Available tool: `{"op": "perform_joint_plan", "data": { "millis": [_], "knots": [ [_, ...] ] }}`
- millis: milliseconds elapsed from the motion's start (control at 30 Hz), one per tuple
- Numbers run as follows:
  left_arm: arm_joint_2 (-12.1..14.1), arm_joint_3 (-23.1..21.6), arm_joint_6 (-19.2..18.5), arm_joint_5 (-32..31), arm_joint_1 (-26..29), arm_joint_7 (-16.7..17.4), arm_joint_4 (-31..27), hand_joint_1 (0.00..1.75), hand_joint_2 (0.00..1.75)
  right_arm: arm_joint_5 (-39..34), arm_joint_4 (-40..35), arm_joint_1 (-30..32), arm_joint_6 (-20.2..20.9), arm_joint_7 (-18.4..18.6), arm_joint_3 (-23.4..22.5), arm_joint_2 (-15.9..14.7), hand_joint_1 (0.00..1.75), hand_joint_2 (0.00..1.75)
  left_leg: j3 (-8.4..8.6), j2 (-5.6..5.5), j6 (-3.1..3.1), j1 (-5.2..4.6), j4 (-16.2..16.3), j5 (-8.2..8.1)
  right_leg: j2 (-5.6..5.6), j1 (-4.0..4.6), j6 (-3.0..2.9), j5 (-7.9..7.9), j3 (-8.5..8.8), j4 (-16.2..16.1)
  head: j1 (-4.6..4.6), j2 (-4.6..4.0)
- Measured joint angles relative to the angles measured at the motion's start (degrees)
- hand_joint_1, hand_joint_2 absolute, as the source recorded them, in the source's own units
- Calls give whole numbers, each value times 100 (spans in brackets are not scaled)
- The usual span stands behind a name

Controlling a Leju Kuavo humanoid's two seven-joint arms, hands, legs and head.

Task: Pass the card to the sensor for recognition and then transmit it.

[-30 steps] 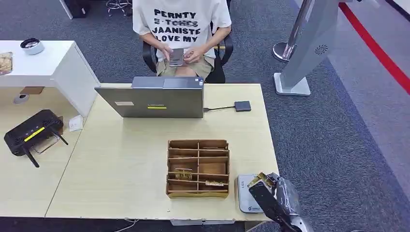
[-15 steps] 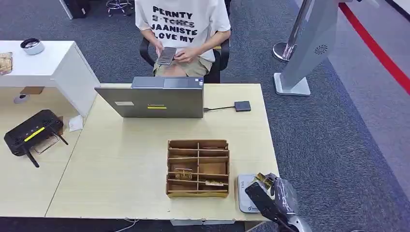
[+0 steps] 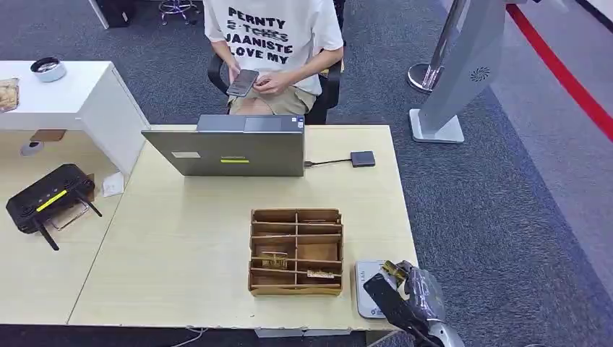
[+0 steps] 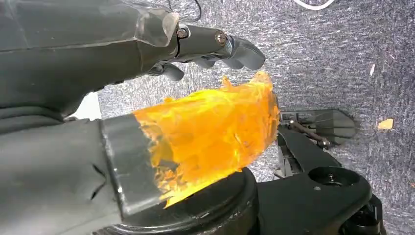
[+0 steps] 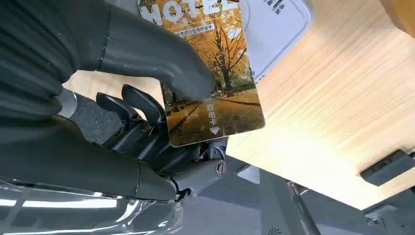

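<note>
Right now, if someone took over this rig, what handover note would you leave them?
Right hand: pinches the card between thumb and fingers, at the table's near right corner.
Left hand: holds nothing, hanging over the carpet, fingers apart.
Card: over or just beside the white sensor pad; contact cannot be told.
Sensor: lies right of the wooden organizer.
Person: seated behind the laptop, looking at a phone.
Done: card picked up and brought to the sensor.
Left: finish the scan, then pass the card on.
</note>
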Motion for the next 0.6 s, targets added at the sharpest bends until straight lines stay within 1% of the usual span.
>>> {"op": "perform_joint_plan", "data": {
  "millis": [433,600],
  "knots": [
    [-9,0,5,-7,0,0,0,0,0,197,164,-47,-105,179,162,-33,175,175,1,0,0,0,0,0,0,0,0,0,1,0,0,0],
    [-13,0,13,-15,0,0,0,0,0,403,267,-105,-131,372,273,-63,175,175,5,0,0,0,0,0,0,0,0,0,5,0,0,0]
  ]
}}
